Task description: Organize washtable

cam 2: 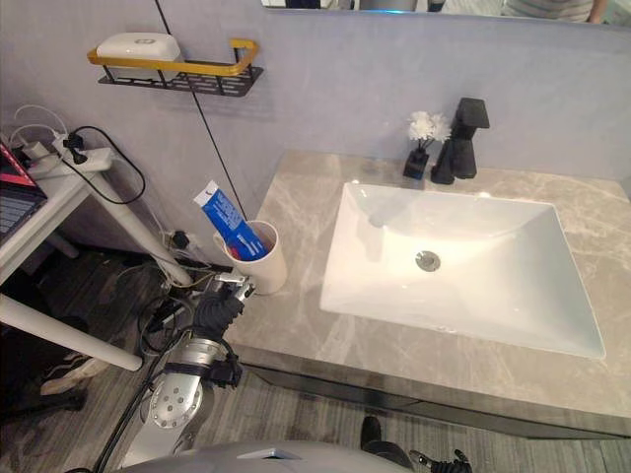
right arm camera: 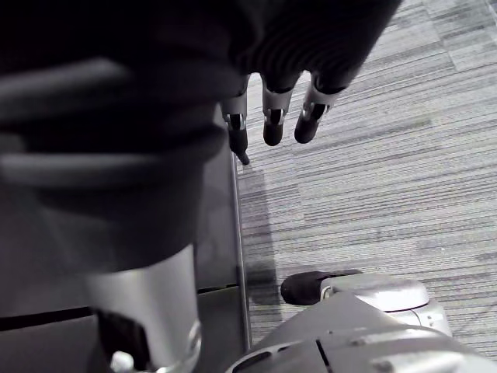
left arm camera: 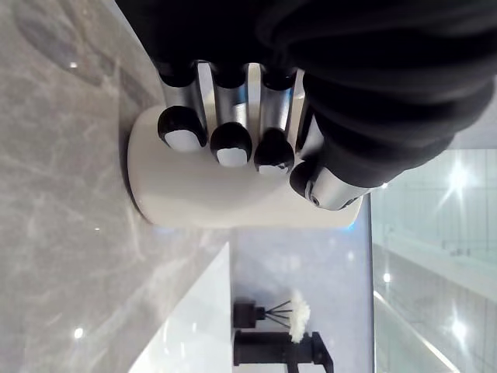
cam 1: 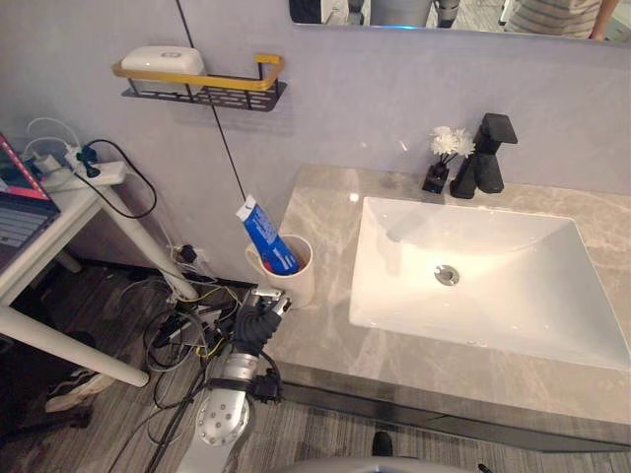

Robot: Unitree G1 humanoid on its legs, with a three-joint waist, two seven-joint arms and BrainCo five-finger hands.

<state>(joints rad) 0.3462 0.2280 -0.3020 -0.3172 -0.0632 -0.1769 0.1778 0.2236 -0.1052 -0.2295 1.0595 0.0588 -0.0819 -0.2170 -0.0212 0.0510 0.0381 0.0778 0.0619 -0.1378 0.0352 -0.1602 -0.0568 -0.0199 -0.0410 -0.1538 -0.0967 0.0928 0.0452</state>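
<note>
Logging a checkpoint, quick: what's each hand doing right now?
Left hand: closed, empty, against the white cup.
Right hand: open, holding nothing.

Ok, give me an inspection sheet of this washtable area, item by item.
Surface: grey marble countertop with a white rectangular sink set in it.
Job's things: white cylindrical cup at the countertop's left edge, blue toothpaste tube leaning in it.
Clutter: black faucet and small black vase of white flowers behind the sink.
Hands: left hand curled shut beside the cup; right hand relaxed over the grey striped floor.
Cables: tangled floor cables; white power strip on the white side table.
Surroundings: black wire wall shelf holding a white soap box.
</note>
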